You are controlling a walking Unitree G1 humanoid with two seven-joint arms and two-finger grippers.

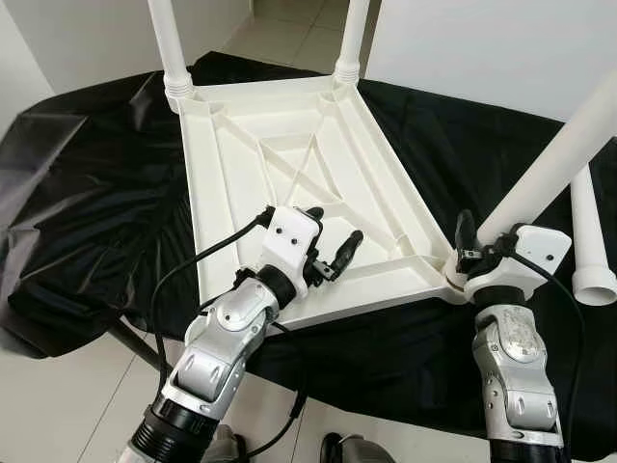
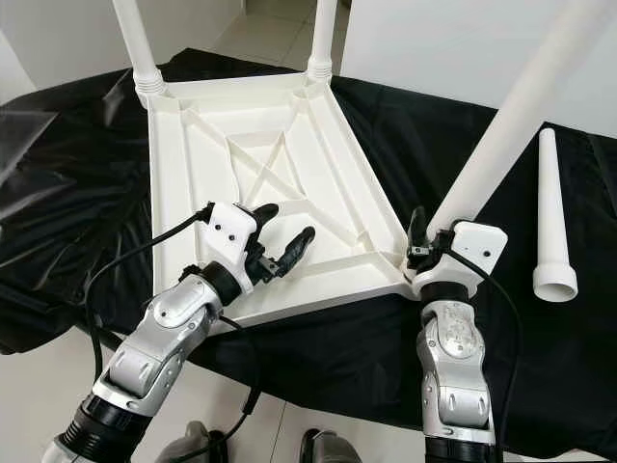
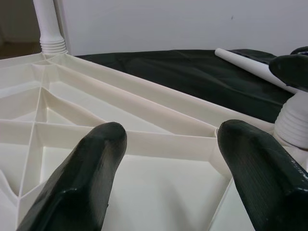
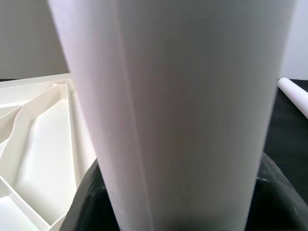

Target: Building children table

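The white plastic table top (image 1: pixel 289 145) lies upside down on a black cloth. Two white legs (image 1: pixel 169 39) (image 1: pixel 354 34) stand upright in its far corners. A third leg (image 1: pixel 549 164) rises tilted up and to the right from the near right corner socket (image 1: pixel 448 275). My right gripper (image 1: pixel 482 241) is shut on that leg near its base, and in the right wrist view the leg (image 4: pixel 178 96) sits between the dark fingers (image 4: pixel 84 202). My left gripper (image 1: pixel 335 225) hovers open over the top's near edge rib, holding nothing (image 3: pixel 171 130).
A fourth loose leg (image 2: pixel 552 212) lies on the black cloth (image 1: pixel 87 193) to the right of the top. The cloth-covered surface ends just before my arms, with pale floor tiles (image 1: pixel 58 405) below. A white wall (image 1: pixel 482 48) stands at the back right.
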